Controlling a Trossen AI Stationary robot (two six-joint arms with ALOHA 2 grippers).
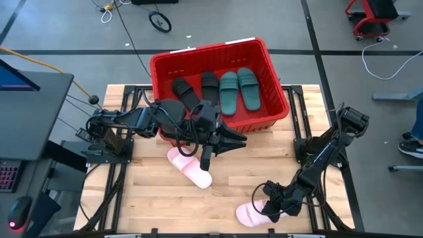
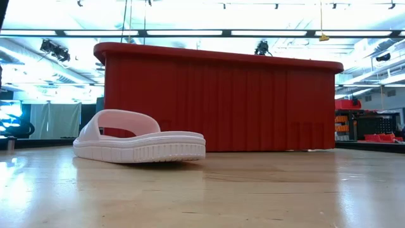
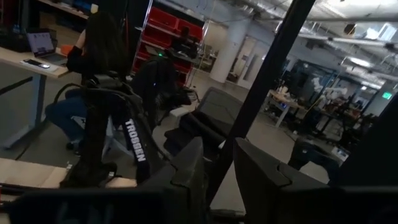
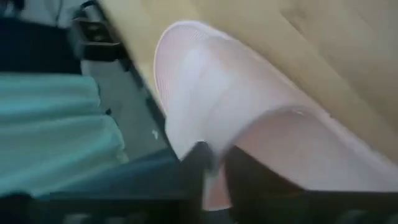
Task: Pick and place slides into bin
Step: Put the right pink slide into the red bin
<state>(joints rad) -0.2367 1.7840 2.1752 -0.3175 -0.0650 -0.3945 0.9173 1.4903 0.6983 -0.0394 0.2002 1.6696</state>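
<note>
The red bin point(image 1: 218, 53) stands at the table's far middle and holds two black slides point(image 1: 198, 89) and two dark green slides point(image 1: 238, 89). One pale pink slide point(image 1: 190, 167) lies sole-down on the table just near of the bin; it also shows in the low view point(image 2: 139, 142), in front of the bin point(image 2: 221, 101). A second pale pink slide point(image 1: 248, 213) lies at the table's near edge. My right gripper point(image 1: 269, 209) is shut on it. My left gripper point(image 1: 232, 140) hovers open and empty by the bin's near wall, pointing toward the table's right. My right gripper pinches the second pink slide between its two fingers at the slide's side edge point(image 4: 214, 186), next to the wide strap point(image 4: 298, 149). The fingers come slanting down from the table's right side. Whether the slide is lifted off the table, I cannot tell.
The near edge of the table point(image 4: 143, 68) runs right beside the held slide, with floor beyond it. The left arm point(image 1: 152, 119) reaches across the bin's near left corner. Bare wood point(image 1: 264, 165) lies between the two pink slides.
</note>
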